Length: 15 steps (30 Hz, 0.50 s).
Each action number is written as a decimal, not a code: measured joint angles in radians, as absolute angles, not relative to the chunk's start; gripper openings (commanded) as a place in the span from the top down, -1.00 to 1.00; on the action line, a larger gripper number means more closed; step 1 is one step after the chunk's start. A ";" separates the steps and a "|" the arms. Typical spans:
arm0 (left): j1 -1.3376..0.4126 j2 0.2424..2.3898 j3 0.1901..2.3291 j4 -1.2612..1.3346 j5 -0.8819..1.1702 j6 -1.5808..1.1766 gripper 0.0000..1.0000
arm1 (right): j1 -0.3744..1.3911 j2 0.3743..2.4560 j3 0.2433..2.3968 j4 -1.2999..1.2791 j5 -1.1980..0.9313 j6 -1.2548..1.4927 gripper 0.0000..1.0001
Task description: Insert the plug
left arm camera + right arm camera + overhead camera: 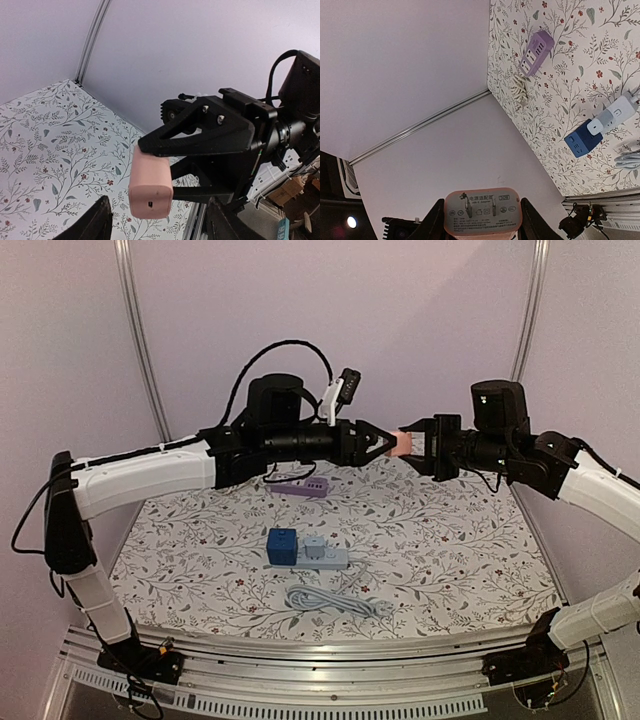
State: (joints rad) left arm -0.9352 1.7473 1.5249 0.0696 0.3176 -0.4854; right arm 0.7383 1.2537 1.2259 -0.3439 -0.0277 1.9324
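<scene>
My right hand (414, 444) clamps the pink plug (482, 211) by its sides (likely light, rigid, slick) while my left hand (385, 444) gapes beside it.

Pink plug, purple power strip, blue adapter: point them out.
pink plug (151, 198), left wrist view, end face.
purple power strip (300, 487), top view, top face.
blue adapter (282, 544), top view, top face.

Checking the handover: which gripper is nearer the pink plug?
Right. The right gripper is shut on the pink plug, holding it in the air; the left gripper faces it, fingers either side of its free end, contact not clear.
</scene>
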 measured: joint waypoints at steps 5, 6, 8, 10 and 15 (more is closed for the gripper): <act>-0.940 1.782 1.566 0.043 0.300 -0.480 -0.17 | 0.743 1.253 1.226 -0.344 -0.027 1.934 1.00; -0.941 1.787 1.572 0.038 0.299 -0.480 -0.15 | 0.743 1.253 1.226 -0.345 -0.027 1.934 1.00; -0.941 1.801 1.589 0.031 0.298 -0.479 -0.12 | 0.744 1.251 1.226 -0.347 -0.027 1.934 1.00; -0.942 1.813 1.603 0.025 0.298 -0.477 -0.05 | 0.746 1.249 1.226 -0.349 -0.015 1.934 1.00; -0.943 1.835 1.623 0.000 0.299 -0.476 0.02 | 0.746 1.241 1.226 -0.353 0.010 1.941 1.00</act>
